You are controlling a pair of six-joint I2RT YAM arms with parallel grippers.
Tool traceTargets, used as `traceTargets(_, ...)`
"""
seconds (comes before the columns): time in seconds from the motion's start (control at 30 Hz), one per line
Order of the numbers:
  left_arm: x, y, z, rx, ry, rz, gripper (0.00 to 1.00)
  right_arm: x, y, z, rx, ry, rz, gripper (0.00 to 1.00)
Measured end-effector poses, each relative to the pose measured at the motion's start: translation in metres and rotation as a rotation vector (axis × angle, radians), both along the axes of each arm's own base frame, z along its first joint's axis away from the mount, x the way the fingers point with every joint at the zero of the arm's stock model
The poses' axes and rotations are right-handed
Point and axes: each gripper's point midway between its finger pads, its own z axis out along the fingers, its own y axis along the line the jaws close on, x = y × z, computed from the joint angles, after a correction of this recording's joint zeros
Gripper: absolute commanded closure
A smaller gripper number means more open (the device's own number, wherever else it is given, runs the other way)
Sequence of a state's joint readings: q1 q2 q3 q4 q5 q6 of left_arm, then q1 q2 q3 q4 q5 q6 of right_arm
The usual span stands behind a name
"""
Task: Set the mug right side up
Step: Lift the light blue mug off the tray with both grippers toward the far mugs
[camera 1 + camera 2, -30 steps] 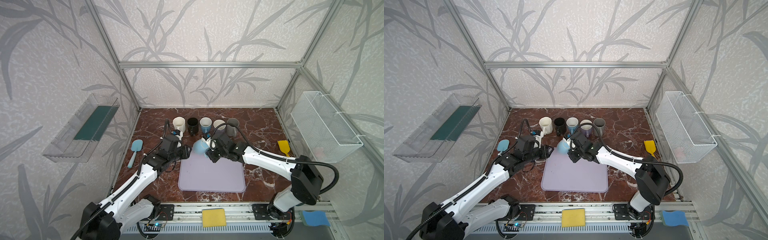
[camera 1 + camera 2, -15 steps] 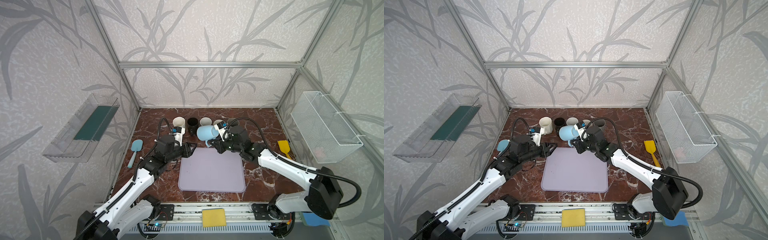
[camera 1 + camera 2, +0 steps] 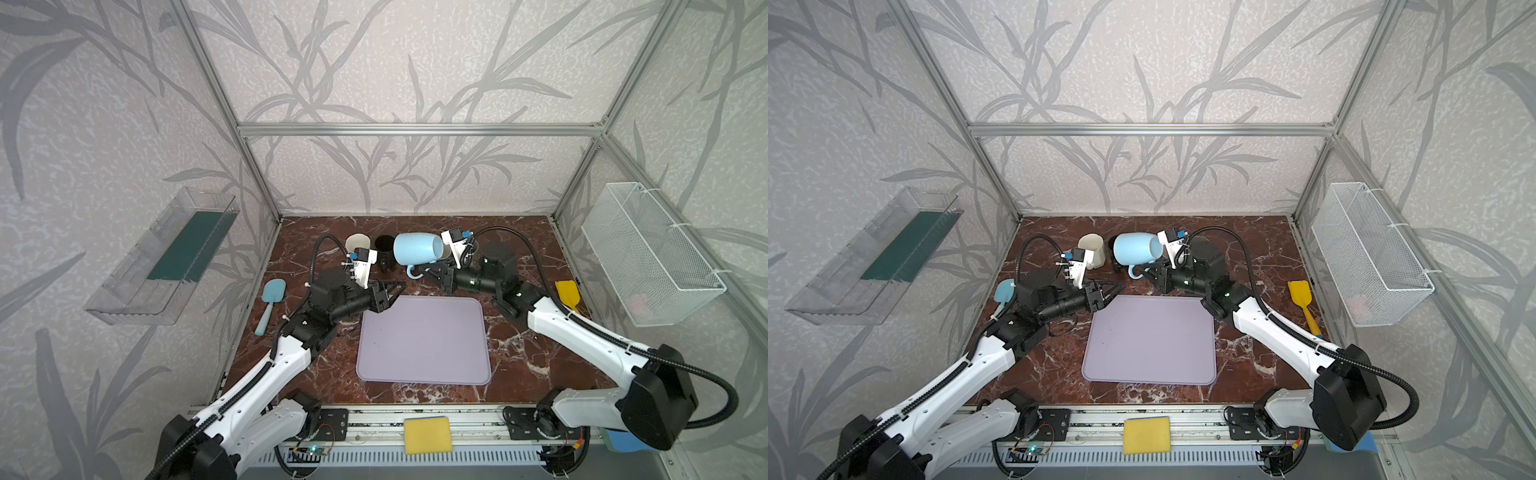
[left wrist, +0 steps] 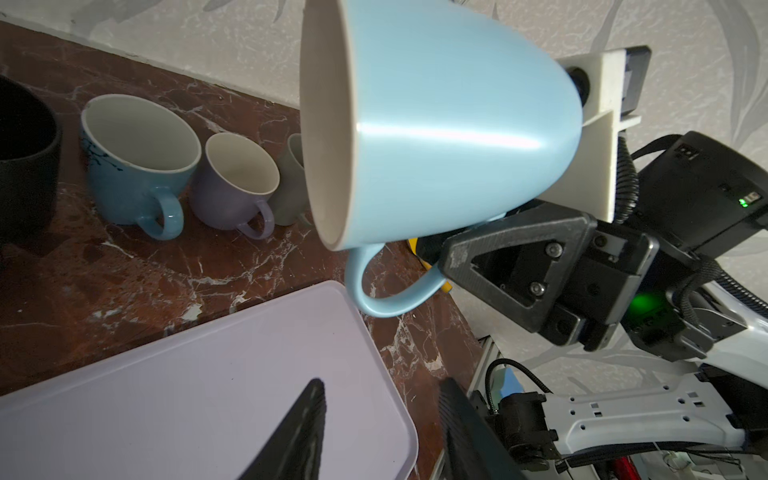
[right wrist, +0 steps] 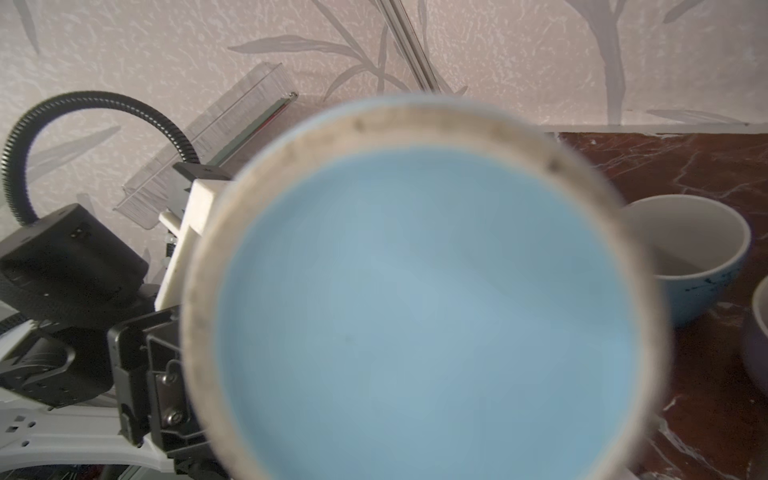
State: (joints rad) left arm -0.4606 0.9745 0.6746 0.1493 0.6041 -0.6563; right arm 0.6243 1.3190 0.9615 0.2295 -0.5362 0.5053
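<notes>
Since a second ago, the light blue mug [image 3: 415,248] has risen from the 11 o'clock corner of the lilac mat [image 3: 422,345] and travelled toward 12 o'clock, clear of the left gripper [image 3: 390,291]. Read the tabletop as a dial in both top views, with 12 at the back wall. You now hold the mug in the air, over the bare table just beyond the mat's 12 o'clock edge and touching nothing but the claw. It lies on its side. Its long axis runs from 9 to 3, with the mouth toward 9 and the foot toward 3, squarely at the right wrist camera. Its handle [image 4: 355,286] hangs beneath the body. The right gripper [image 3: 430,272] is pressed together on that handle and carries the whole weight. The left gripper hovers over the mat's 11 o'clock corner, its jaws spread and empty. By these views the turn looks about half made. What remains is a further quarter roll to bring the mouth up, a descent to a free spot, and the release. Behind and below the mug, five upright cups line the 12 o'clock edge: a cream mug [image 3: 357,244], a black mug [image 3: 384,247], a blue mug [image 4: 133,174], a purple mug [image 4: 232,195] and a grey mug [image 4: 291,191]. A blue spatula [image 3: 272,299] lies at 9 and a yellow spatula [image 3: 567,291] at 3.
</notes>
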Motion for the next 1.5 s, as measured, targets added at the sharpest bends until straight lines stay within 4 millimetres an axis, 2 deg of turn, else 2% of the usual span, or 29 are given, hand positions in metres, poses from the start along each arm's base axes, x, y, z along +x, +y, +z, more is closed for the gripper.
traceTargets(0.3,0.004,-0.002,0.02,-0.093,-0.034,-0.032,0.5,-0.016,0.007,0.016,0.077,0.004,0.094,1.0)
traceTargets(0.73,0.009,-0.004,0.038,-0.183,-0.064,-0.074,0.51,-0.025,0.011,0.035,0.153,0.005,0.157,1.0)
traceTargets(1.1,0.006,-0.003,0.051,-0.234,-0.105,-0.097,0.56,-0.024,0.018,0.038,0.215,0.043,0.189,1.0)
traceTargets(1.5,0.005,0.001,0.054,-0.272,-0.115,-0.092,0.71,-0.025,0.023,0.041,0.267,0.062,0.231,1.0)
